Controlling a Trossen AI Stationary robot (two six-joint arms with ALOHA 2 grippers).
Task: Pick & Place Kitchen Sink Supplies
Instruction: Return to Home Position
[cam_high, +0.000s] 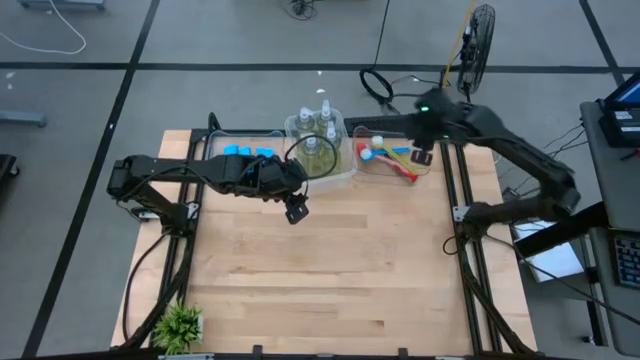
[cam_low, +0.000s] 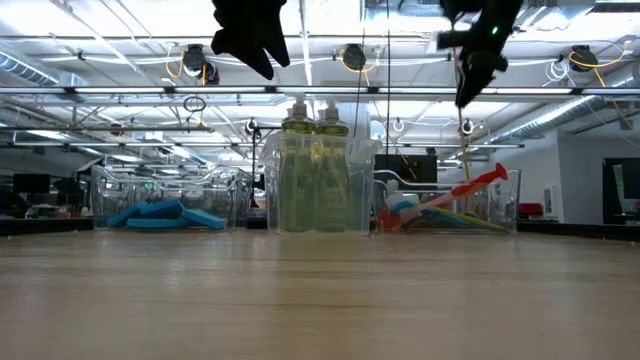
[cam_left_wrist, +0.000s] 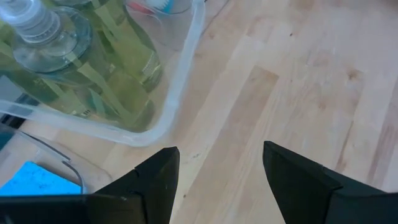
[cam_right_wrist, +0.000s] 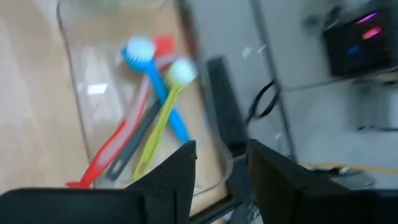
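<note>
The brushes (cam_high: 388, 155) lie in their bin (cam_high: 368, 172); only going home is left. The left pincer (cam_high: 295, 212) and right pincer (cam_high: 421, 157) hang open, empty; both must draw back.

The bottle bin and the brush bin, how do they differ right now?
The bottle bin holds pump bottles standing upright; the brush bin holds brushes lying crossed. The bottle bin looks taller than the brush bin in the low view. The bottle bin is the middle of three, the brush bin the rightmost. Both are clear plastic.
</note>
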